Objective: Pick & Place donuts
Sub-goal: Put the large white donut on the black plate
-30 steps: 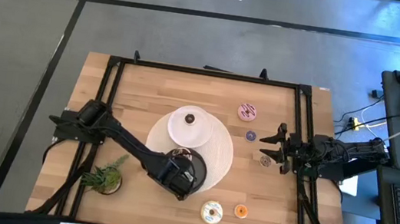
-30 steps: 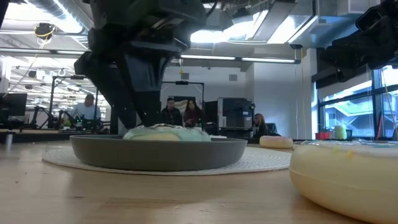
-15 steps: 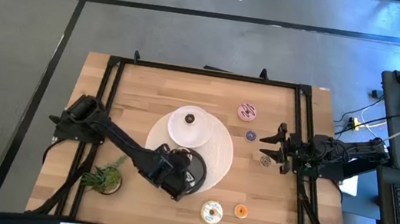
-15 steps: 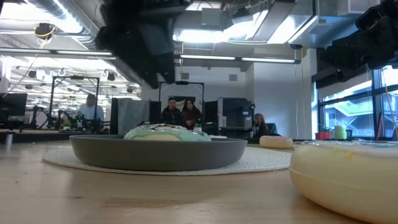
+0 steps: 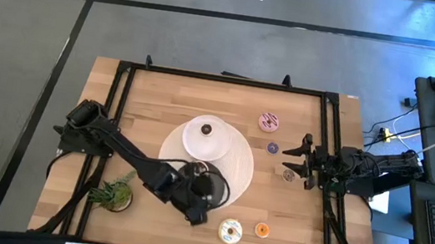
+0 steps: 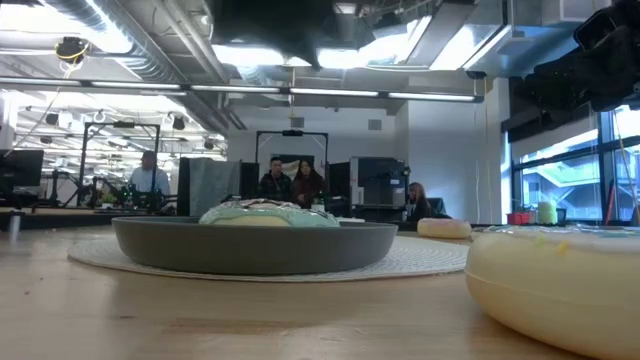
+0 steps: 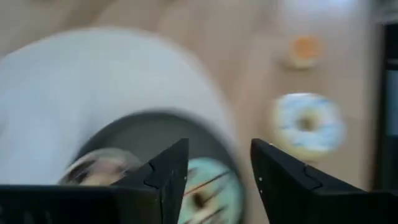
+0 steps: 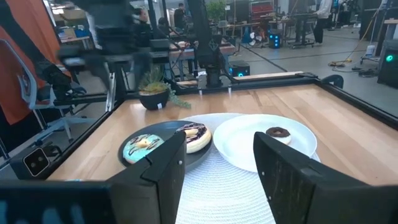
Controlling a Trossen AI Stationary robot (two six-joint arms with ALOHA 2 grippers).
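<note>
A green donut (image 7: 208,194) and a chocolate donut (image 7: 93,171) lie in the dark grey plate (image 5: 217,191) on a round white mat. My left gripper (image 7: 217,180) hovers open above that plate, the green donut showing below the gap between its fingers. A tiny brown donut (image 5: 206,128) sits on the white plate (image 5: 204,144). A cream donut (image 5: 229,231), a tiny orange one (image 5: 262,230), a pink one (image 5: 268,122), a purple one (image 5: 272,148) and a small brownish one (image 5: 288,175) lie on the wood. My right gripper (image 5: 286,161) waits open at the right edge.
A small potted plant (image 5: 115,193) stands near the table's front left, close to my left arm. A black frame (image 5: 116,125) runs around the tabletop. People sit in the room beyond the far edge (image 6: 290,185). Bare wood lies at the far left and the near right.
My left gripper has risen straight off the dark plate, clear of the green donut, and has rolled about its own axis while tipping up. It stays open. The green donut has stayed in the dark plate.
</note>
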